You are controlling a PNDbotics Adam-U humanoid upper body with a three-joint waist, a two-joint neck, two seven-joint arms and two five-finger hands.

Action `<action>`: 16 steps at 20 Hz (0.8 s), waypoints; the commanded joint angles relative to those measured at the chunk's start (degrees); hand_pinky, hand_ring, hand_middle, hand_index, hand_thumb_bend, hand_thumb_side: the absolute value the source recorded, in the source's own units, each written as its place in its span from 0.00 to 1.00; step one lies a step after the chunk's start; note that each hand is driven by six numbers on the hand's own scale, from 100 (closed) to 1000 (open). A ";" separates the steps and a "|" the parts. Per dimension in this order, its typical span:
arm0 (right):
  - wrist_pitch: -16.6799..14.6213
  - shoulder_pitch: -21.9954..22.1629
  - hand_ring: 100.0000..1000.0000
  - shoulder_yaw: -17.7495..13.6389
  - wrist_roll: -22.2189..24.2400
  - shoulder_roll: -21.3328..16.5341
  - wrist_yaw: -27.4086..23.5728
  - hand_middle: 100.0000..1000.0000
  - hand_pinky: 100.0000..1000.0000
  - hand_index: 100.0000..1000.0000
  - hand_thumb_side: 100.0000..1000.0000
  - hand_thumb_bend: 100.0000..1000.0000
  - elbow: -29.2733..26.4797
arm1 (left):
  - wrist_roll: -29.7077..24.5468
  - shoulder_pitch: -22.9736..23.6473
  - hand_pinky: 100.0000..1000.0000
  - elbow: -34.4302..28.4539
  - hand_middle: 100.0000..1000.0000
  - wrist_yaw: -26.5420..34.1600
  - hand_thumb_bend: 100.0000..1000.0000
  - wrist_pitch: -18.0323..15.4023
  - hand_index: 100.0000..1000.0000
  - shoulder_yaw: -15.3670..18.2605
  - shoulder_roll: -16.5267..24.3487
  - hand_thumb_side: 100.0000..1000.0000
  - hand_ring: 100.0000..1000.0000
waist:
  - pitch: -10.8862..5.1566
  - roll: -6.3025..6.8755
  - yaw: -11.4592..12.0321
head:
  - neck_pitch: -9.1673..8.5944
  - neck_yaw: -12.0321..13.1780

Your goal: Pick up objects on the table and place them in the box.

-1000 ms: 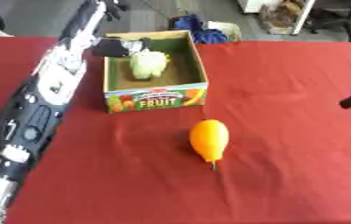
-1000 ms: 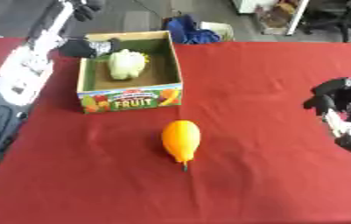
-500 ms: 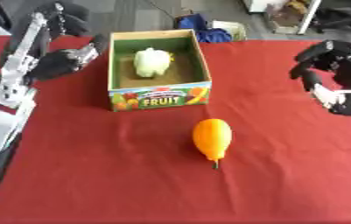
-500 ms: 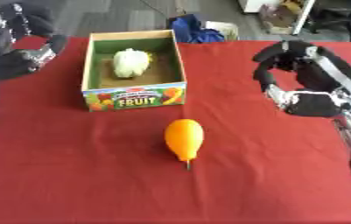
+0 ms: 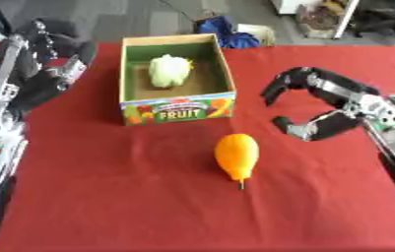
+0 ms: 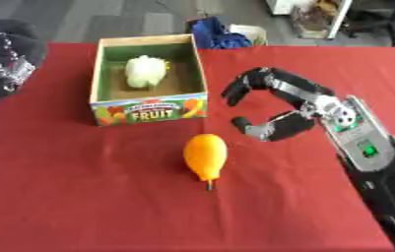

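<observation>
Orange fruit [image 5: 236, 155] lies mid-frame on red table [image 5: 106, 197], long axis near-far, stem tip toward the lower edge. Bare cloth all around it. Right hand [image 6: 274, 106], just right of it and apart, spread in a wide C, holding nothing. Box [image 5: 178, 105] just beyond, pale green item [image 5: 169, 70] inside. Left hand [image 5: 58, 54], upper left: finger state cannot tell.
</observation>
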 commanded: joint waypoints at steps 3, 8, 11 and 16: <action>-8.50 -1.68 0.63 -0.93 3.14 2.64 8.35 0.58 0.68 0.76 0.17 0.15 7.16 | -0.64 -0.57 0.64 -1.61 0.60 0.04 0.45 0.03 0.69 0.41 0.12 0.34 0.60 | -0.60 0.26 0.25 | -0.28 -0.54; -11.09 -1.89 0.65 -1.37 1.52 4.08 12.73 0.60 0.69 0.77 0.20 0.18 10.06 | -0.79 -0.44 0.64 -1.74 0.60 -0.11 0.45 0.05 0.69 0.46 -0.09 0.34 0.60 | -0.57 0.35 0.32 | -0.35 -0.79; -12.61 -1.90 0.66 -1.13 1.36 4.55 14.45 0.62 0.69 0.77 0.22 0.19 10.45 | -0.99 -0.34 0.64 -1.73 0.60 -0.26 0.45 0.04 0.69 0.42 -0.08 0.34 0.60 | -0.58 0.38 0.33 | -0.36 -0.91; -16.61 -1.93 0.69 0.11 3.85 4.67 17.22 0.62 0.72 0.73 0.23 0.25 8.99 | -1.19 -0.22 0.64 -1.78 0.60 -0.40 0.45 0.06 0.69 0.40 -0.08 0.35 0.60 | -0.59 0.38 0.37 | -0.40 -1.03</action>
